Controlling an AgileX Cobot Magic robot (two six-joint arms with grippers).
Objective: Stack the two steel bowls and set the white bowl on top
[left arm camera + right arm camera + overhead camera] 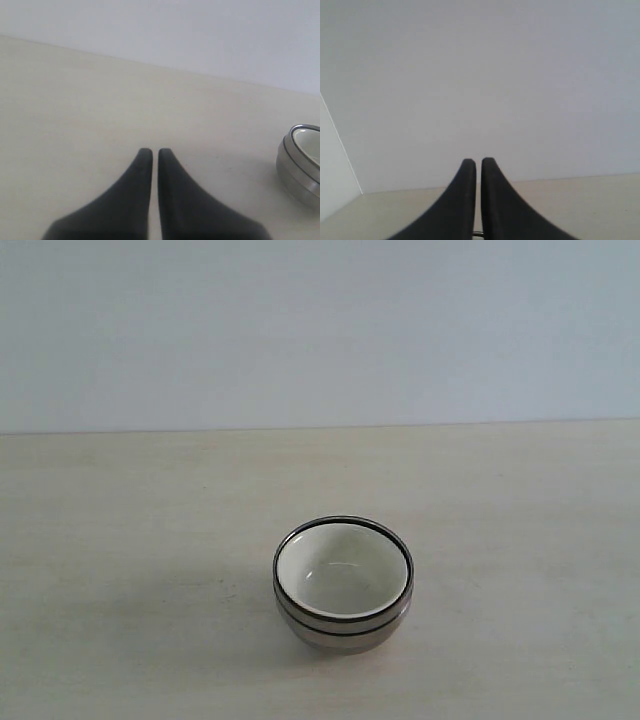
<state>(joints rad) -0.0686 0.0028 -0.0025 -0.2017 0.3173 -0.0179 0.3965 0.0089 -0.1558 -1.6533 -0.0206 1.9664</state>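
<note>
The white bowl point(335, 572) sits nested inside the two steel bowls point(345, 632), which stand stacked as one pile on the table, a little right of centre and near the front. Part of that stack, the steel bowls point(295, 172) with the white bowl point(309, 139) inside, shows at the edge of the left wrist view. My left gripper point(151, 151) is shut and holds nothing, hovering over bare table well apart from the stack. My right gripper point(478, 161) is shut with nothing in it, facing the wall; a thin sliver of rim shows below its fingers. Neither gripper appears in the exterior view.
A pale wooden table point(120, 540) runs back to a plain light wall point(320, 330). In the right wrist view a wall corner edge point(340, 145) stands at one side.
</note>
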